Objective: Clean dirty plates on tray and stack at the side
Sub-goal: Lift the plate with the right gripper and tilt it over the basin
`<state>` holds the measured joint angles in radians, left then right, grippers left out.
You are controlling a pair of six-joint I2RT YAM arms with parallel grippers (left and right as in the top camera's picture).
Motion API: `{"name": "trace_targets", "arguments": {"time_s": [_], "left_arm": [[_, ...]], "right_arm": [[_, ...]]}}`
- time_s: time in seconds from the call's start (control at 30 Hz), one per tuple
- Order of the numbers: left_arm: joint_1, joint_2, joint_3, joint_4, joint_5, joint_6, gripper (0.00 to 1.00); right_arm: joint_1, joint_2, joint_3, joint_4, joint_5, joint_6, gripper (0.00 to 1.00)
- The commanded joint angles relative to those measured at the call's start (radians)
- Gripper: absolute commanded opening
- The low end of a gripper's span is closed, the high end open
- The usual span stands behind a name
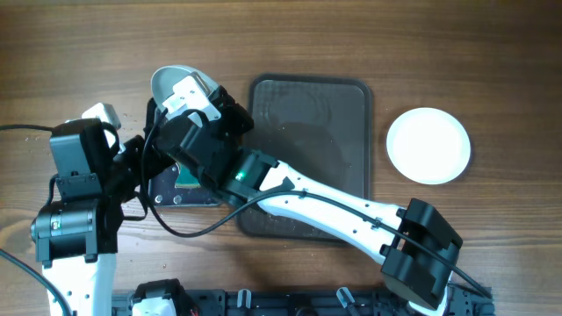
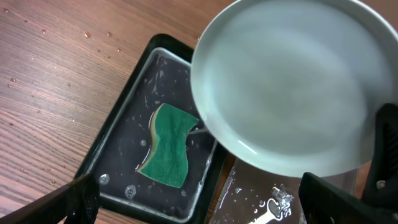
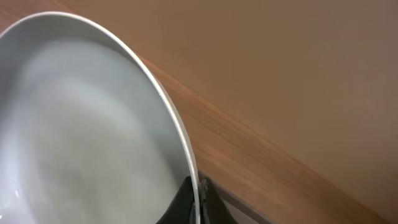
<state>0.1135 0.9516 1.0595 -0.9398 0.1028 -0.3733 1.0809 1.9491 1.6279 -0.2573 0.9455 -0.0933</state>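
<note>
Right fingers (image 3: 181, 202) pinching wet plate (image 3: 74, 124) rim over basin (image 2: 115, 124), my left gripper (image 2: 202, 193) wide open; thin grip, plate might slip lol.

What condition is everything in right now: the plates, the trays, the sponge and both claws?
held plate: tilted over the basin, no smear showing.
right claw: shut on the held plate's rim.
left claw: open, empty.
sponge: lying wet in the basin.
basin: wet, sponge inside.
brown tray: no plates on it.
side plate: flat on the table, clean-looking.
</note>
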Motion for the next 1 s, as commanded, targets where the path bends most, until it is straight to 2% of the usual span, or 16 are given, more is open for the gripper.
{"name": "trace_targets", "arguments": {"time_s": [0.0, 0.97], "left_arm": [[0.003, 0.000, 0.015, 0.003, 0.009, -0.009, 1.00], [0.003, 0.000, 0.015, 0.003, 0.009, -0.009, 1.00]], "right_arm": [[0.020, -0.012, 0.027, 0.026, 0.080, -0.066, 0.04], [0.050, -0.012, 0.027, 0.132, 0.144, -0.196, 0.04]]}}
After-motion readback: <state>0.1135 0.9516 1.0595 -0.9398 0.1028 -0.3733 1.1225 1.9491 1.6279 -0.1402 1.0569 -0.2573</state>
